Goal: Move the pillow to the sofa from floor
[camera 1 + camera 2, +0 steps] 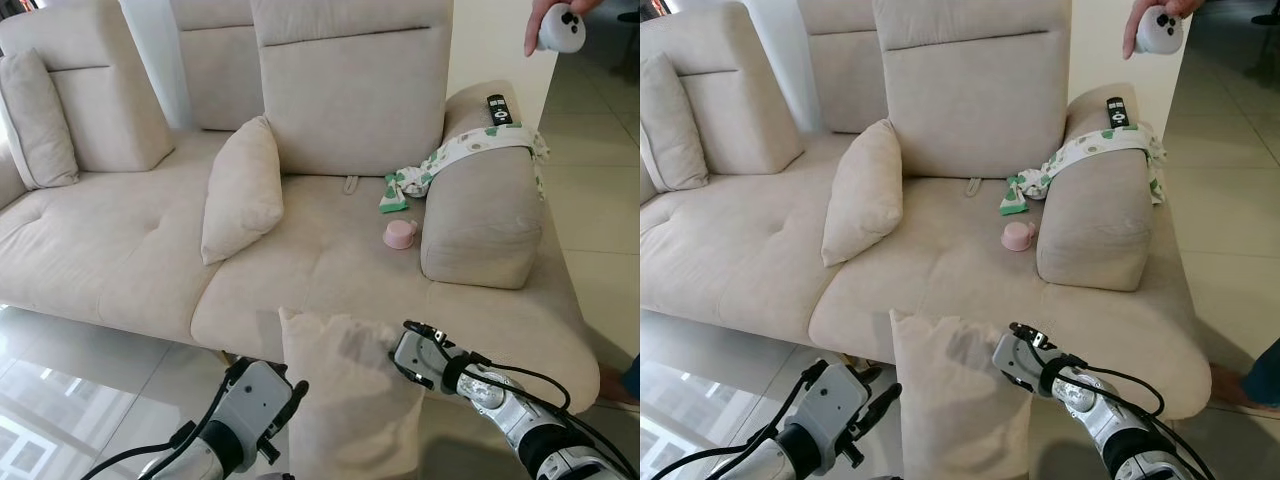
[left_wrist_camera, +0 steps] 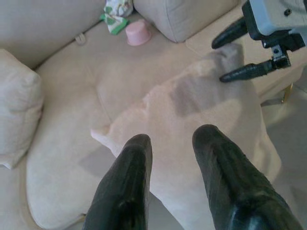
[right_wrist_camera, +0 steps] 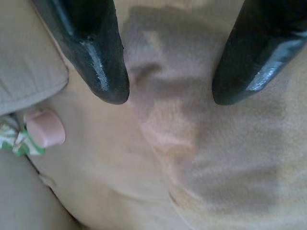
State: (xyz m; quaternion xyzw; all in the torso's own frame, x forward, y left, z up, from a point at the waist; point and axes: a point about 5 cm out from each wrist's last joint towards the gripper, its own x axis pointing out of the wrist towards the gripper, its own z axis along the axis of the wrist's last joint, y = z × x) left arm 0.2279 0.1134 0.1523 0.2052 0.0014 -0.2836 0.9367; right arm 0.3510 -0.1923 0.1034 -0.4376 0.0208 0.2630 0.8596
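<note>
Left eye view shows my two grippers with a beige pillow (image 1: 345, 395) upright between them, in front of the cream sofa (image 1: 120, 250) and against its front edge. My right gripper (image 3: 170, 93) has its fingers spread, tips around the pillow's upper corner. My left gripper (image 2: 170, 148) has its fingers parted too, close against the pillow's other side. On the seat lie a small pink cup (image 1: 400, 234), another cushion (image 1: 242, 190) and a green-patterned cloth (image 1: 470, 150) draped over the armrest, beside a black remote (image 1: 498, 108). A person's hand (image 1: 552, 14) holds a white controller (image 1: 562, 30) above.
</note>
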